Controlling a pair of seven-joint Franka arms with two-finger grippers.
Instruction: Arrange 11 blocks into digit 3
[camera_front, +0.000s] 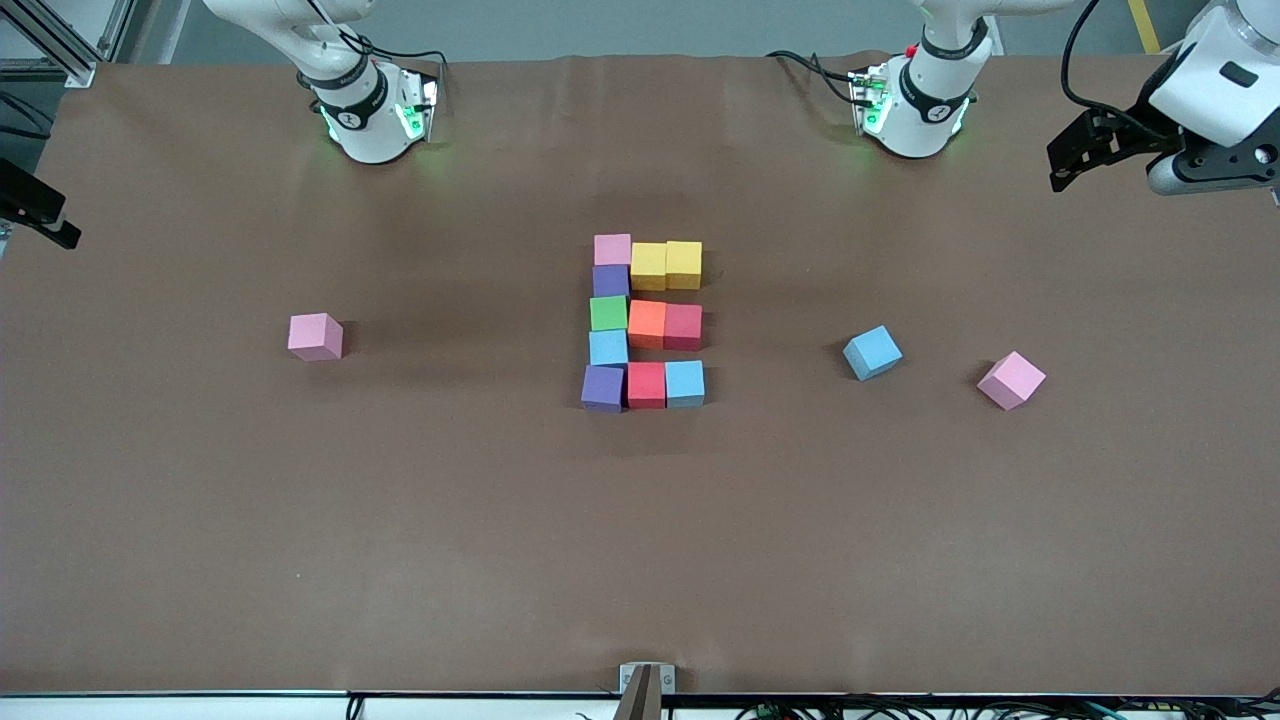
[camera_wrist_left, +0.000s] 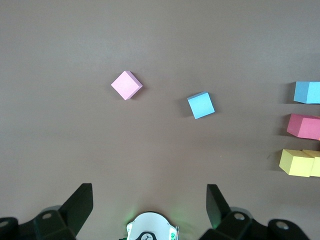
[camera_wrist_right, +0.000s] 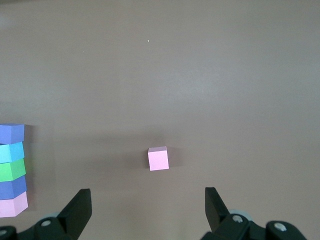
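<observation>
Seen complete mid-table, the digit 3 (camera_front: 645, 322), eleven cubes touching; left gripper (camera_wrist_left: 150, 200) and right gripper (camera_wrist_right: 147, 205) parked high, released, three spare blocks (camera_front: 316, 336) unneeded.

Light falls evenly and fairly bright over my table (camera_front: 300, 520), with no glare anywhere on its matte brown cover. Shadows are soft and short: a faint dark smudge spreads around the digit 3 (camera_front: 646, 322), and each loose block carries a small blurred shadow at its base, as the pink one (camera_front: 316, 336) toward my right arm's end does. Green lamps glow at both of my bases. The front view is sharp across the middle. In both wrist views the table looks greyer and paler, and my dark claw fingers (camera_wrist_left: 80, 204) look slightly soft.
</observation>
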